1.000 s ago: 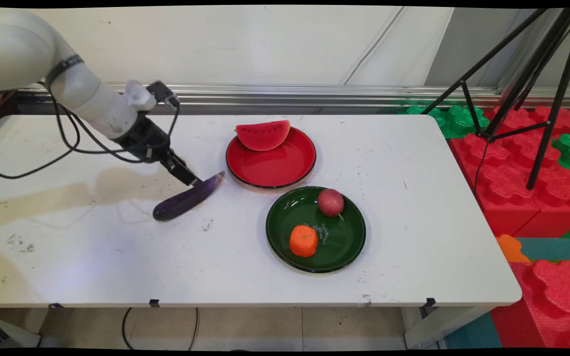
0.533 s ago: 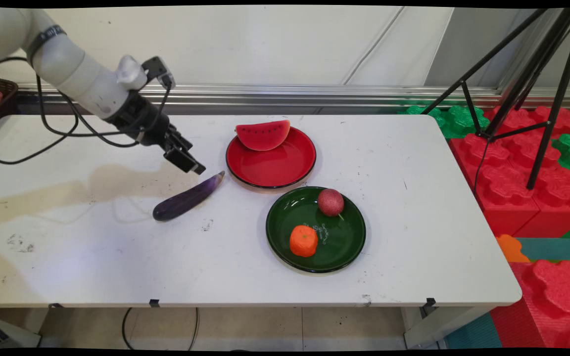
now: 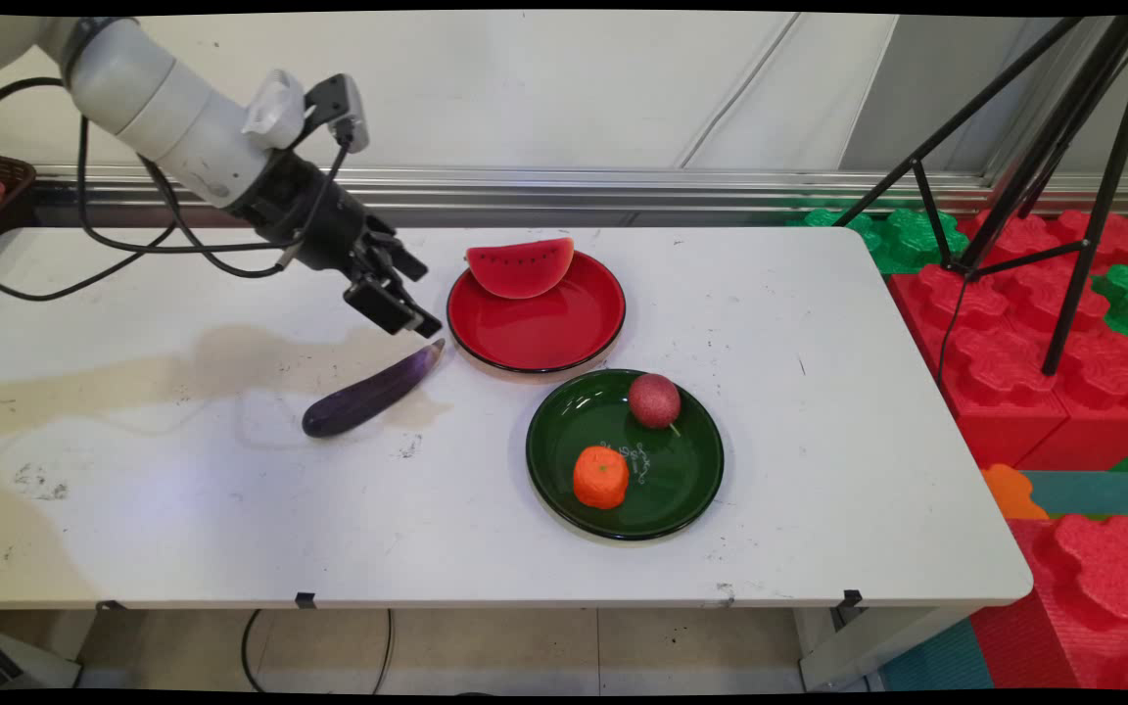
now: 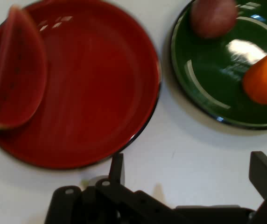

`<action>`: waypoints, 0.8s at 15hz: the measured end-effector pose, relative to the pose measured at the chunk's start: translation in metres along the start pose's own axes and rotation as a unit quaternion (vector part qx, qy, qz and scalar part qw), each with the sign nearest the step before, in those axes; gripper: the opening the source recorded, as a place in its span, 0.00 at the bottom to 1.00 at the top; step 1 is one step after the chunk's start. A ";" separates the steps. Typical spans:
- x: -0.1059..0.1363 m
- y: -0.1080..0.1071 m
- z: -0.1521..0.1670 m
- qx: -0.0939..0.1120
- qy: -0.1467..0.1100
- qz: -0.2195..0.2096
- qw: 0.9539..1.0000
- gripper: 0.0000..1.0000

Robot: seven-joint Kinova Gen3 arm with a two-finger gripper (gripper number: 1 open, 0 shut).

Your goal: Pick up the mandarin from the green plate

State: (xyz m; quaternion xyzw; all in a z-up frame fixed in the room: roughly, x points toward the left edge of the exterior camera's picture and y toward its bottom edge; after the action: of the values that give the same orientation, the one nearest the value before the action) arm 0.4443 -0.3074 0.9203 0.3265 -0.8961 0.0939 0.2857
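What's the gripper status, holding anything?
Gripper open, empty, above the table. Nearest: eggplant, lying flat just below it. Red plate with watermelon slice beside.

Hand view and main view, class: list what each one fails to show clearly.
- Eggplant: only its tip shows in the hand view, by the left finger.
- Green plate: cut off by the hand view's top and right edges.
- Gripper: empty and open; the hand view's bottom edge cuts its linkage.
- White print on the green plate: too small to read in the main view.

White cylindrical arm (image 3: 167,122), black wrist section, black 2-finger hand (image 3: 398,299), black cables (image 3: 114,245) looping beneath.
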 end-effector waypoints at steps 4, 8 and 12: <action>0.021 0.017 0.010 -0.024 0.010 0.047 0.999 1.00; 0.038 0.039 0.034 -0.049 0.010 0.089 0.995 1.00; 0.048 0.058 0.059 -0.064 0.003 0.109 0.992 1.00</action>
State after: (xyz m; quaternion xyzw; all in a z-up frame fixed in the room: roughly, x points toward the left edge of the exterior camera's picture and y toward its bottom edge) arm 0.3508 -0.3095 0.9012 0.2079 -0.9294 0.0675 0.2972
